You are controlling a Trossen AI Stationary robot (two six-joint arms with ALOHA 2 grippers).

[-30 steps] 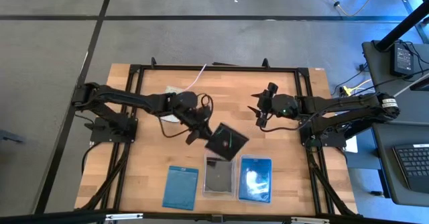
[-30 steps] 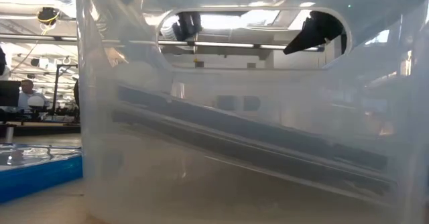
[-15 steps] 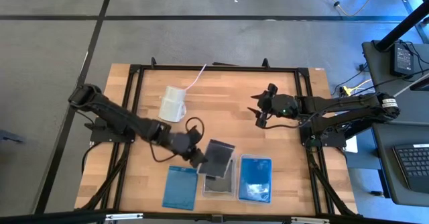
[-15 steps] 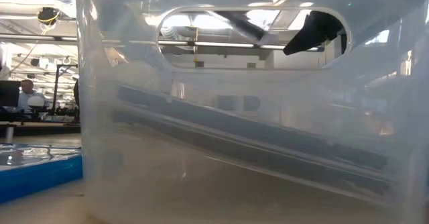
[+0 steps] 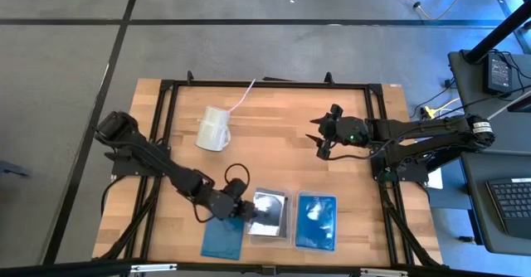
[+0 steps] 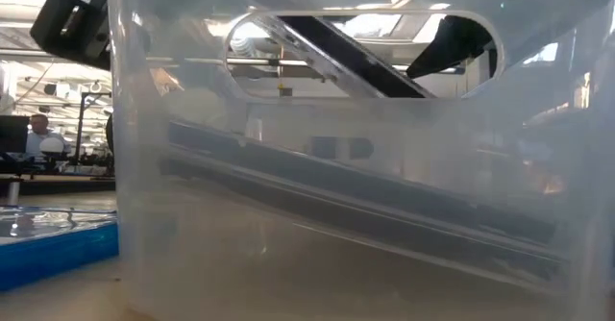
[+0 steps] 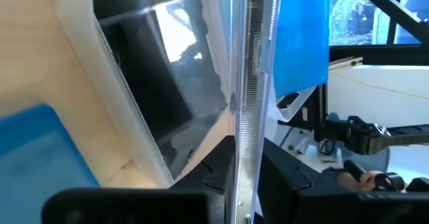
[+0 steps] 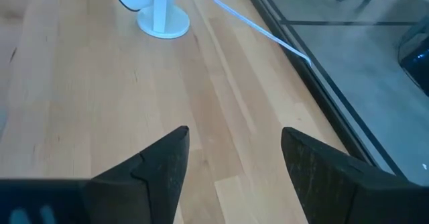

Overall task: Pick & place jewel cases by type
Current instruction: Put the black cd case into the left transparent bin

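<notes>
My left gripper point(image 5: 241, 210) point(image 7: 241, 177) is near the table's near edge, shut on a clear and dark jewel case point(image 5: 270, 206) point(image 7: 242, 83) that slants over the middle clear tray point(image 5: 257, 235). Through the tray wall's opening in the low view this case point(image 6: 332, 50) shows as a slanting dark bar. Dark cases point(image 6: 356, 201) lie tilted inside that tray. One blue case point(image 5: 222, 234) lies flat on the wood left of it. Another blue case point(image 5: 316, 221) lies in the right tray. My right gripper point(image 5: 319, 142) point(image 8: 234, 157) hovers open over the table's right half. My left gripper pinches the clear and dark case between its two fingers by the edge point(image 7: 240, 158) that faces the table's left. The fingers come slanting down from the left. The case is tilted above the middle tray; whether its lower edge rests on the cases inside, I cannot tell.
A white device point(image 5: 214, 128) point(image 8: 157, 3) with a pale cord lies on the far left part of the table. The black frame rail point(image 5: 265, 84) runs along the far edge. Bare wood point(image 5: 274, 144) lies between the device, the trays and my right gripper.
My left gripper has carried the dark case from the table's middle toward the near edge and down, over the middle tray. The case has turned from lying broad under the camera to slanting over the tray. My right arm has kept still.
</notes>
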